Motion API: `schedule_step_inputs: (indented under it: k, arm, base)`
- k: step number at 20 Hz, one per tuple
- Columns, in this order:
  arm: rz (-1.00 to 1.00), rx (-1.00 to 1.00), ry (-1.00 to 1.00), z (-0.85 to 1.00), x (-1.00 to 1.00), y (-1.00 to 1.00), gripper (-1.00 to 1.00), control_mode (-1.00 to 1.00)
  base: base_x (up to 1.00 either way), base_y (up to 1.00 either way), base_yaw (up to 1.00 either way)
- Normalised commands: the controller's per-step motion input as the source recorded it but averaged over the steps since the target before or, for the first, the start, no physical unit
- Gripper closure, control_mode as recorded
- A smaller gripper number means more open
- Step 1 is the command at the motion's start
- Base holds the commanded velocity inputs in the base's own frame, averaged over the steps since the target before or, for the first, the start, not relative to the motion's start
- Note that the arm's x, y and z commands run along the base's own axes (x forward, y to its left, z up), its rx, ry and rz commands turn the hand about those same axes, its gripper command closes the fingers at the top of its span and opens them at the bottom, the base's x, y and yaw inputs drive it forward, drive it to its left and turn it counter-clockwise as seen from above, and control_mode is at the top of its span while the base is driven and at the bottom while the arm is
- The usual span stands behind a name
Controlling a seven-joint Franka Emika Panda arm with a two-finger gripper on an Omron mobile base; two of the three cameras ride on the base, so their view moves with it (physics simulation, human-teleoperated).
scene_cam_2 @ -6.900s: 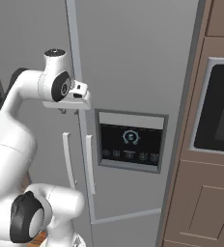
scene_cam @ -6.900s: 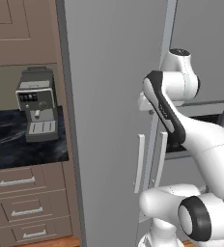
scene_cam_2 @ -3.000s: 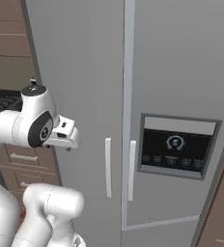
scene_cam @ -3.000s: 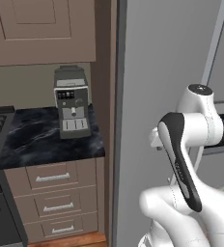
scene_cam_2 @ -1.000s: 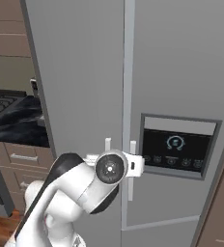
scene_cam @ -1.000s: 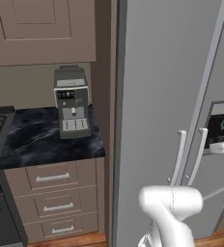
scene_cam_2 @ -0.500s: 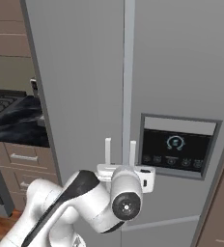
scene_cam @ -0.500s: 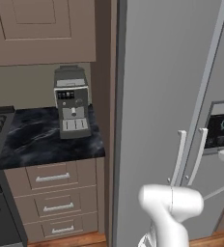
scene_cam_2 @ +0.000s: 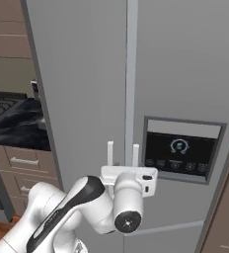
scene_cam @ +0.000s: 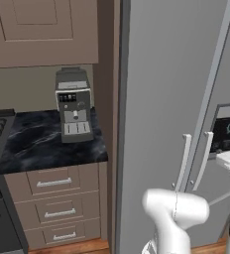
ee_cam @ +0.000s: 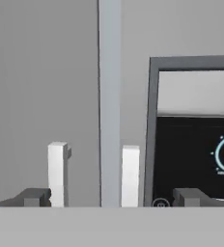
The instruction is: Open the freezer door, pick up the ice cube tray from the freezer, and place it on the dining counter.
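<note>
Nothing of the task looks done yet. The freezer door (scene_cam_2: pixel 185 99), the grey one with the dark dispenser recess (scene_cam_2: pixel 181 149), fills the right half of the right base view and sits flush beside its plain twin door (scene_cam_2: pixel 82 89), so it is judged still closed. Opening it, fetching the ice cube tray from inside, and carrying it to the dining counter all remain; with the door shut, the tray's place cannot be told.

In the lower centre of the right base view the arm is folded low, its white wrist held level and aimed straight at the two pale handles. In the hand view the gripper (ee_cam: pixel 111 197) faces the seam between the doors, its fingers (ee_cam: pixel 34 197) spread wide at the bottom of the frame and holding nothing. Both handles rise between them: the freezer door's handle (ee_cam: pixel 130 174) just right of the seam, the twin's handle (ee_cam: pixel 57 172) left of it. Neither is touched, as far as the views show.
</note>
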Motion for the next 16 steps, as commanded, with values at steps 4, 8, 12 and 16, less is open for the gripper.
schedule_step_inputs:
  k: [4,8,12,16]
  arm:
    - [0.00,0.02,-0.14,-0.10,0.44,-0.02,-1.00,-1.00]
    - [0.00,0.05,-0.05,-0.05,0.34,-0.10,-1.00,-1.00]
    - [0.00,0.03,0.00,0.00,0.28,-0.07,-1.00,-1.00]
    - [0.00,0.01,0.00,-0.02,0.30,-0.01,-1.00,-1.00]
  base:
    - [0.00,0.00,0.00]
    - [0.00,0.00,0.00]
    - [0.00,0.00,0.00]
    - [0.00,0.00,0.00]
